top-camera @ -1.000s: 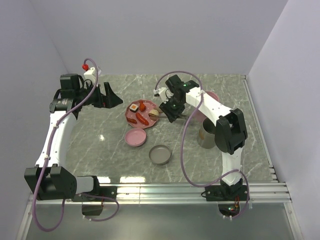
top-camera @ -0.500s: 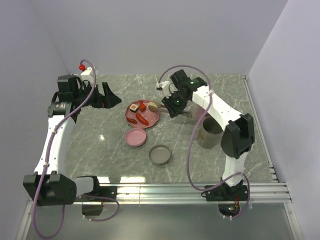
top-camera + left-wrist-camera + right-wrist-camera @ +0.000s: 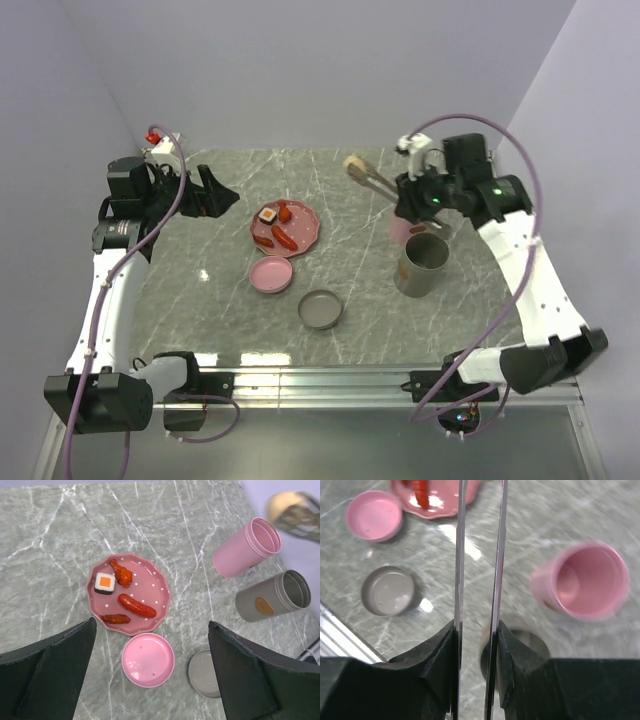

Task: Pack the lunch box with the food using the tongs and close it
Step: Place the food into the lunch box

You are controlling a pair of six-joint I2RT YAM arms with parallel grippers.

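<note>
The right gripper [image 3: 476, 647] is clamping the silver tongs [image 3: 460, 555] between its fingers, and the tongs' tips are pinching the beige ball [image 3: 353, 164] in the air, at ten o'clock from the pink tub [image 3: 245, 547]. The olive-grey tub [image 3: 424, 262] is standing just beside it at five o'clock, with a brown label on its outer side. The left gripper [image 3: 151, 625] is hovering wide open with nothing in it. The sushi roll [image 3: 105, 582] and red sausage [image 3: 136, 606] are lying on the dotted plate [image 3: 160, 587]. The pink lid [image 3: 148, 660] is at the plate's six o'clock and the grey lid [image 3: 202, 667] at its five o'clock.
</note>
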